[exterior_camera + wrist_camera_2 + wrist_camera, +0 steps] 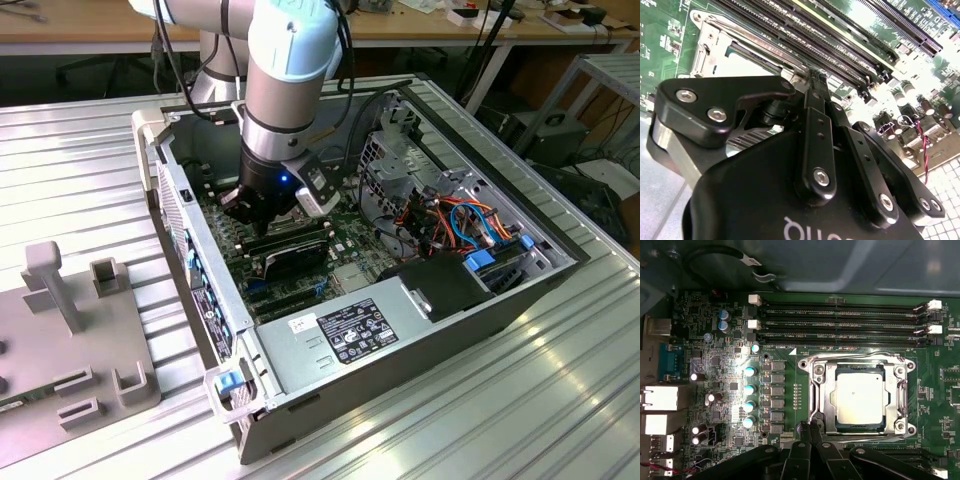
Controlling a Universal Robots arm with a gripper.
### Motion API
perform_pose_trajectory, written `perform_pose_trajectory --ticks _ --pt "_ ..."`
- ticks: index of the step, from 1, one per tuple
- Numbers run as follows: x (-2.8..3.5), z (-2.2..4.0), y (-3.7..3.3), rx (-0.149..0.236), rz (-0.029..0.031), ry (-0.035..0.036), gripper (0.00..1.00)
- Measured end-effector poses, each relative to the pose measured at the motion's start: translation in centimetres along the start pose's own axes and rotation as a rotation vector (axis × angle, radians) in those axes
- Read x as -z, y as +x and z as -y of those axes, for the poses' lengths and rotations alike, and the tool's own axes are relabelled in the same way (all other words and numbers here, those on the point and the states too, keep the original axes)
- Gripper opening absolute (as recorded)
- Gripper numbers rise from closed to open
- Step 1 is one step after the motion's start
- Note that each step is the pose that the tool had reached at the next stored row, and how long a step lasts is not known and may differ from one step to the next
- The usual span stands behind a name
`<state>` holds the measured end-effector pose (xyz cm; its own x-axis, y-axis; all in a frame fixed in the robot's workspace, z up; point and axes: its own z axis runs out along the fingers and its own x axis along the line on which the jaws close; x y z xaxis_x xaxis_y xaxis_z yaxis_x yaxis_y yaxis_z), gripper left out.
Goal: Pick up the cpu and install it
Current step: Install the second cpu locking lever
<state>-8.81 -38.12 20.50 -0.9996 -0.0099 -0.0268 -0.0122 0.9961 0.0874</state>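
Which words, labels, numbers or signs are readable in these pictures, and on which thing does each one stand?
No text reads with certainty.
Label on the power supply: too small to read.
White print on the motherboard beside the memory slots: blurred.
White letters on the body of the gripper: cut off at the picture's edge.
Top of the cpu: no legible print.

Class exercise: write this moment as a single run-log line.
pincer: shut, holding nothing | cpu: seated in socket frame on motherboard | pincer tips beside frame edge, off cpu
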Motion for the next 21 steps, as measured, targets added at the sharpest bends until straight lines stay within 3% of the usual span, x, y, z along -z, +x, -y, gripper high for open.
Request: perform_pose_trajectory --ticks 8,21 --pt "-0.04 -0.09 0.41 0.0 0.0012 -0.0036 0.11" --pt "-0.26 -0.15 0.72 0.0 0.0019 -0.0035 0.11"
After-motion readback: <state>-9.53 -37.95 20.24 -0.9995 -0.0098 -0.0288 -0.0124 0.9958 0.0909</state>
